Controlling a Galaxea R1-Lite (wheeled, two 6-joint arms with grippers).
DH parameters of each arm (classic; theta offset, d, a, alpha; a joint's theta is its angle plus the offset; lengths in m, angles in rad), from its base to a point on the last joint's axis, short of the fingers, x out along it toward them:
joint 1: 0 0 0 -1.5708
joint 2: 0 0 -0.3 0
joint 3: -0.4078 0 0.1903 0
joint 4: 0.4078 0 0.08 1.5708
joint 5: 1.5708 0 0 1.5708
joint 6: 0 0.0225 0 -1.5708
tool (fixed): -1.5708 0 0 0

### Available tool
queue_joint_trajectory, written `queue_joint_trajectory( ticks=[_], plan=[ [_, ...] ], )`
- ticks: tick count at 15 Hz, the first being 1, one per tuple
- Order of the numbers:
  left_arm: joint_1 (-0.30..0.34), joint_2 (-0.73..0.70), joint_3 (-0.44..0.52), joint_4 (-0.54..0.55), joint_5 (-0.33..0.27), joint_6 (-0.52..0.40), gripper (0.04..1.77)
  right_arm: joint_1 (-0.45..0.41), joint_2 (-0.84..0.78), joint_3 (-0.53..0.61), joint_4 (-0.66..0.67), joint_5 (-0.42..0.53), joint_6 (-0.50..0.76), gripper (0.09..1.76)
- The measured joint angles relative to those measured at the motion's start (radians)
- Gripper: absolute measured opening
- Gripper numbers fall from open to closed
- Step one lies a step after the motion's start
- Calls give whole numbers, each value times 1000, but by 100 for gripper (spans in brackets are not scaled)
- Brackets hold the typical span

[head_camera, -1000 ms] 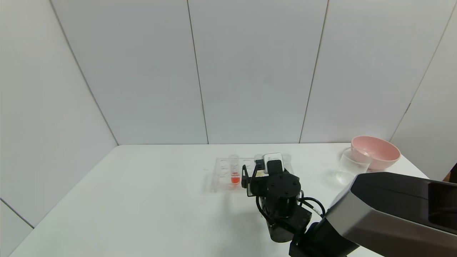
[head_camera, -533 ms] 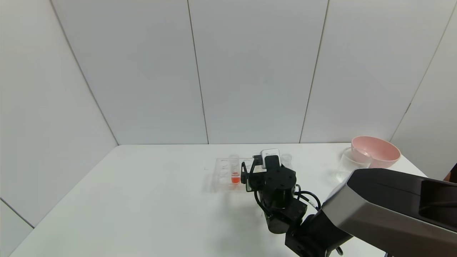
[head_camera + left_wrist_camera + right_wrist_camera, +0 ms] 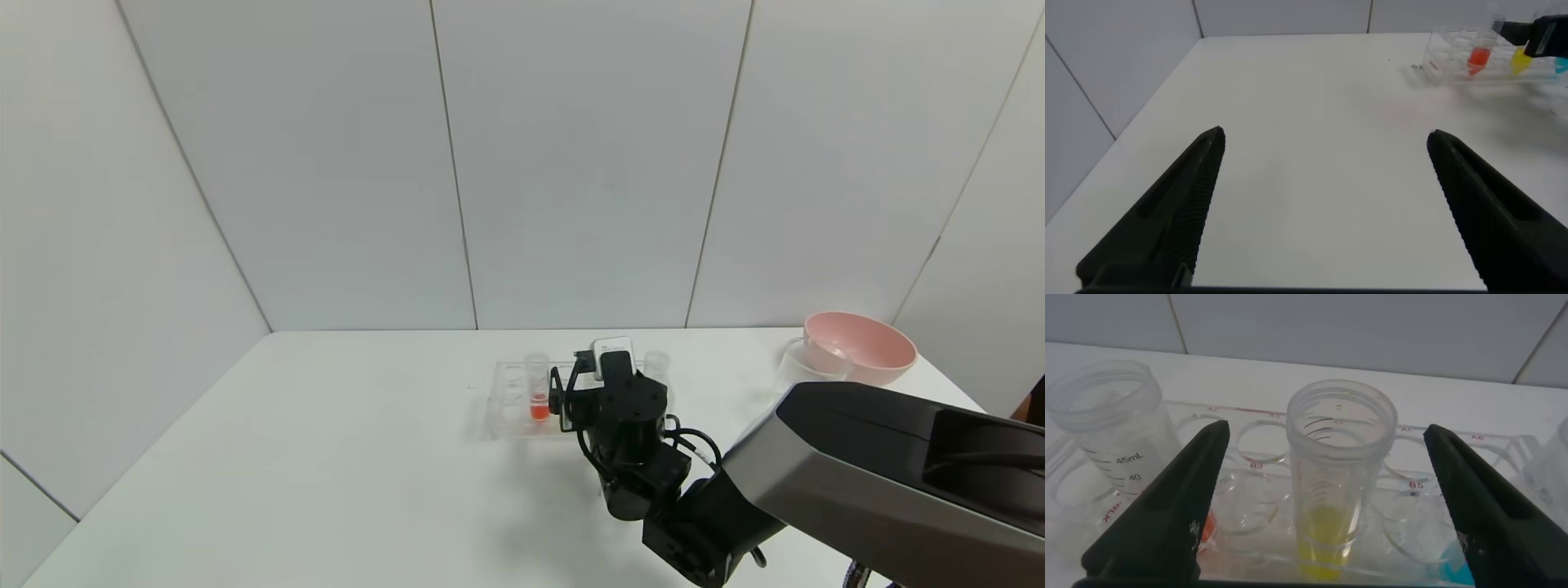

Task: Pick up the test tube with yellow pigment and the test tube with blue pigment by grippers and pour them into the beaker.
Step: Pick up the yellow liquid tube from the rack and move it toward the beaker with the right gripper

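Reaching hand: the right hand [image 3: 1323,498] is held open at the clear rack [image 3: 510,404], its two black fingers [image 3: 1167,506] set apart on either side of the test tube with yellow pigment [image 3: 1331,486] without touching it.
Yellow tube: it is seen upright in a rack hole, a little yellow liquid at its bottom.
Blue tube: the test tube with blue pigment [image 3: 1561,68] is seen at the rack's end nearest the beaker [image 3: 804,377].
Other tube: an orange-red tube [image 3: 537,390] stands in the rack on the left side.
Idle hand: the left hand [image 3: 1323,204] is held open over bare table, well apart from the rack.
Surface: a white table [image 3: 326,457] is enclosed by pale grey wall panels [image 3: 571,163].
Edges: the beaker and a pink bowl [image 3: 859,348] are placed close together near the far right corner.
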Motion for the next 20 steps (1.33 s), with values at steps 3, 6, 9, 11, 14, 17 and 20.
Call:
queue_joint_trajectory(
  ticks=[3, 6, 9, 11, 14, 17, 20],
  plan=[
    [0, 0, 0, 0, 0, 0, 176, -14, 8, -3, 0, 13, 0, 169],
    [0, 0, 0, 0, 0, 0, 176, -24, 10, -4, 0, 8, 0, 132],
    [0, 0, 0, 0, 0, 0, 176, -25, 9, -1, -2, 10, 0, 96],
    [0, 0, 0, 0, 0, 0, 176, -24, 9, 3, -3, 11, 0, 80],
    [0, 0, 0, 0, 0, 0, 176, -24, 9, 5, -2, 13, 0, 59],
    [0, 0, 0, 0, 0, 0, 176, -24, 8, 6, 0, 11, 0, 59],
    [0, 0, 0, 0, 0, 0, 176, -26, 7, 6, 0, 10, -1, 59]
  ],
)
